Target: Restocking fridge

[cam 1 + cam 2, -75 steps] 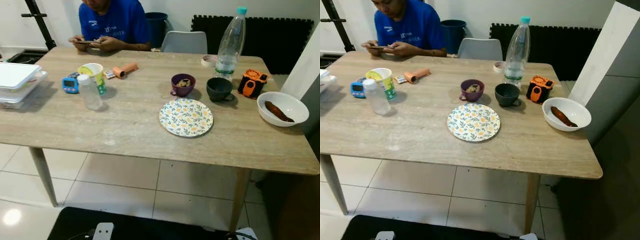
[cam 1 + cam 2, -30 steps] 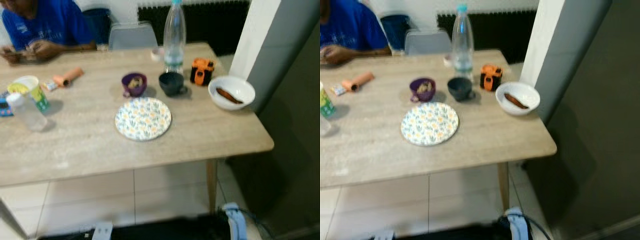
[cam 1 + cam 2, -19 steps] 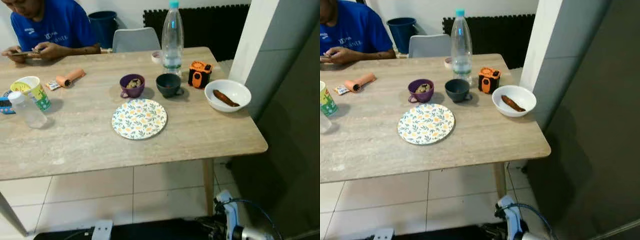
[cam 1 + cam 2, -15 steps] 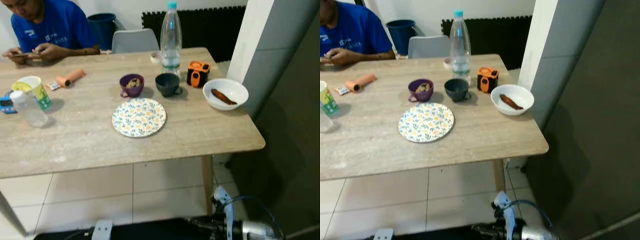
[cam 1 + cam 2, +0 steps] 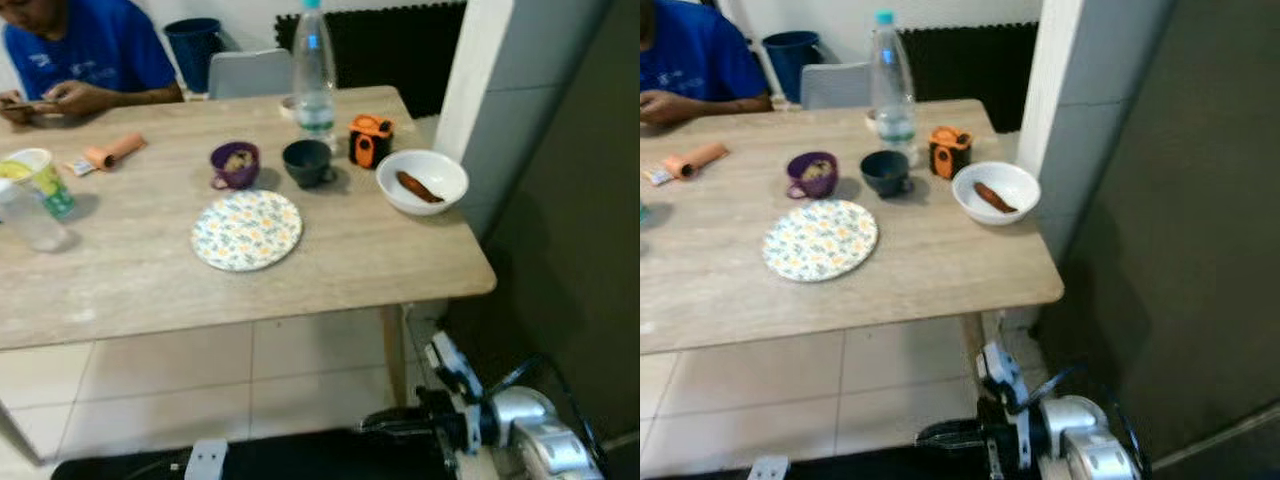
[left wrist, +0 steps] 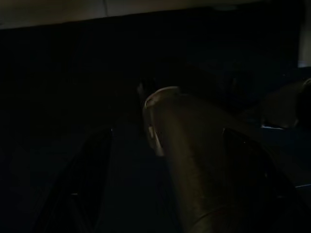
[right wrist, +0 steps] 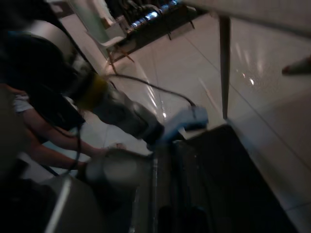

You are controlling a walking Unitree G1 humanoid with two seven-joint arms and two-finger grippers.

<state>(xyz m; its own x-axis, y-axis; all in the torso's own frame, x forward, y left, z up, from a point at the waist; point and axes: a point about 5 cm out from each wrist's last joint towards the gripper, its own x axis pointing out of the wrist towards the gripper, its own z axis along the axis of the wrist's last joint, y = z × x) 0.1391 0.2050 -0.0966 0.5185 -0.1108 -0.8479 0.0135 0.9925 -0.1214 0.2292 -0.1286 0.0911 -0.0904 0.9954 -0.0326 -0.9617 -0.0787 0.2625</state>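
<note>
step: approach, nothing picked up yet | right gripper (image 5: pixel 395 424) low beside the table (image 5: pixel 150 290) corner, fingers close together, empty | left gripper: cannot tell, wrist view dark | goods: bottle (image 5: pixel 314 70) and bowl (image 5: pixel 422 182) on the table's far right | fridge (image 5: pixel 1180 200) on the right, shut | next: probably reach for an item or open the fridge
</note>
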